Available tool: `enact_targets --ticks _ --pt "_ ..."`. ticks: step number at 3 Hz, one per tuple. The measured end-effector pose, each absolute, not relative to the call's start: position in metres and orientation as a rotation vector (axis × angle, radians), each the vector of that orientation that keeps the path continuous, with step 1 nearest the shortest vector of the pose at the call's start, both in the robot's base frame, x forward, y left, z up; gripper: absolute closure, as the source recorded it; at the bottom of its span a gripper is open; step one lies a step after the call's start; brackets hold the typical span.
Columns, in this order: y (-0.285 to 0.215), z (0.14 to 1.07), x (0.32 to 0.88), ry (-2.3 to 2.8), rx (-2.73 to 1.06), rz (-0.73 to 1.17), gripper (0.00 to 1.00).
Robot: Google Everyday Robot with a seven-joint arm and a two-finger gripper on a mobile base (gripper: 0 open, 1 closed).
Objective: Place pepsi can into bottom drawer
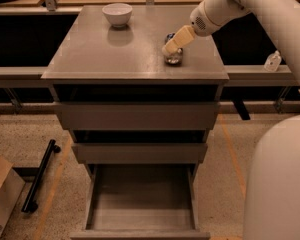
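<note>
The pepsi can (174, 57) is small and dark with a silver end, and rests on the right part of the grey cabinet top (120, 54). My gripper (172, 44) comes down from the upper right on the white arm (225, 6) and hovers open a little above the can, covering its upper part. The bottom drawer (140, 204) is pulled out and open at the foot of the cabinet, and nothing is in it. The two upper drawers (137, 116) are pushed in further.
A white bowl (117, 13) stands at the back left of the cabinet top. A black bar (38, 176) and a cardboard box (2, 194) lie on the floor at the left. My white body (280, 184) fills the lower right. A small white bottle (273, 60) sits on the right ledge.
</note>
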State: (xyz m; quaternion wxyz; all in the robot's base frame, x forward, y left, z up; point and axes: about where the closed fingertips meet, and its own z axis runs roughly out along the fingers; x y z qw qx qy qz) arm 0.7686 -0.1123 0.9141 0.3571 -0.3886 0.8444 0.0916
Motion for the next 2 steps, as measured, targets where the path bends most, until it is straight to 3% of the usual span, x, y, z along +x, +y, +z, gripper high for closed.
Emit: enact_targets --ticks 2 --pt "-0.105 0.875 0.798 2.246 -0.846 0.322 0.00"
